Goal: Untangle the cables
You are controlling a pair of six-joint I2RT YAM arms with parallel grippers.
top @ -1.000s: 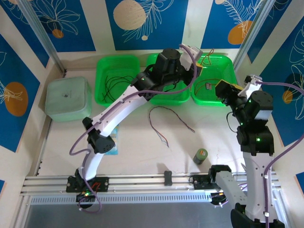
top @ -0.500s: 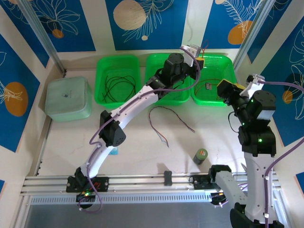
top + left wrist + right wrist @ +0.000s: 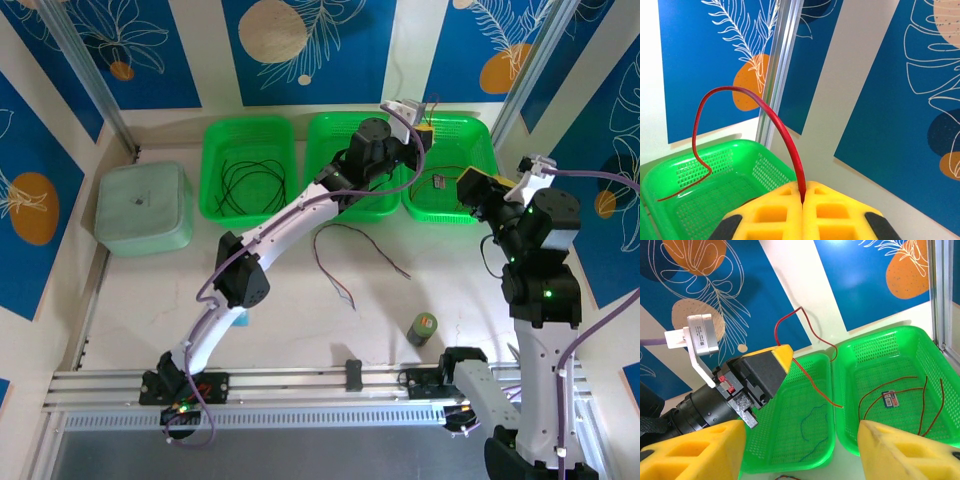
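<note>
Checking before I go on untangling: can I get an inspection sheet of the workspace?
Surface: white table, one brown-grey cable lying loose on it.
Job's things: black cables in left basket; red cable held up in the air.
Clutter: small green can; pale lidded box.
Grippers: left gripper shut on red cable; right gripper open, empty.
Cables: purple arm cables run along arms.
Surroundings: blue leaf-print panels.

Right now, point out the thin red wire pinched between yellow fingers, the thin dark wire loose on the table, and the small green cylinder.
Red wire (image 3: 798,175): left wrist view, just above the pinch.
Dark wire (image 3: 341,226): top view, top of its bend.
Green cylinder (image 3: 423,328): top view, its side.
</note>
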